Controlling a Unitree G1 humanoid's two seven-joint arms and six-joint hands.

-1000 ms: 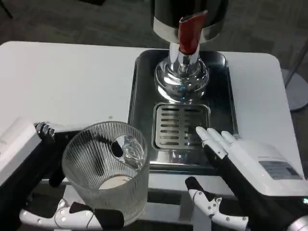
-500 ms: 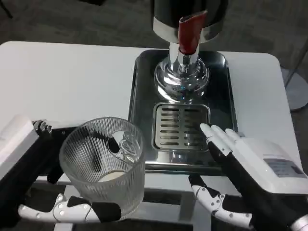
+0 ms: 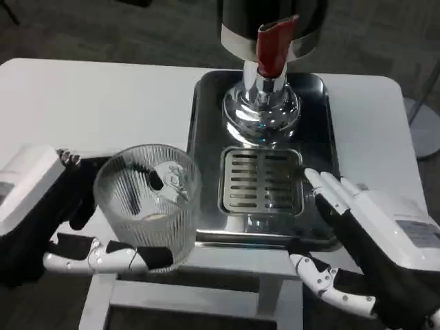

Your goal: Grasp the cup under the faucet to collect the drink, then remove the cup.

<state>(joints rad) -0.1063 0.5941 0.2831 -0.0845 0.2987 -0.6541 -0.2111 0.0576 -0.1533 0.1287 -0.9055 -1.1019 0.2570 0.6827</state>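
White worktop point(image 3: 124, 96) edge lies well below the cup point(image 3: 146, 206) gripped by the left hand point(image 3: 48, 213), so a slip could drop it, while the right hand point(image 3: 375, 240) hovers open, empty.

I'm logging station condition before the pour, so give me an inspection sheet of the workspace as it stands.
Surface: white table, bare where visible.
Job's things: ribbed glass cup upright, held off to the left of the steel tray, not under the faucet; red tap lever above the slotted drip grate.
Clutter: nothing seen.
Hands: left hand grips the cup around its side; right hand holds nothing, fingers apart, over the tray's near right corner.
Cables: nothing seen.
Surroundings: dark floor beyond the table; a grey round base at far right.
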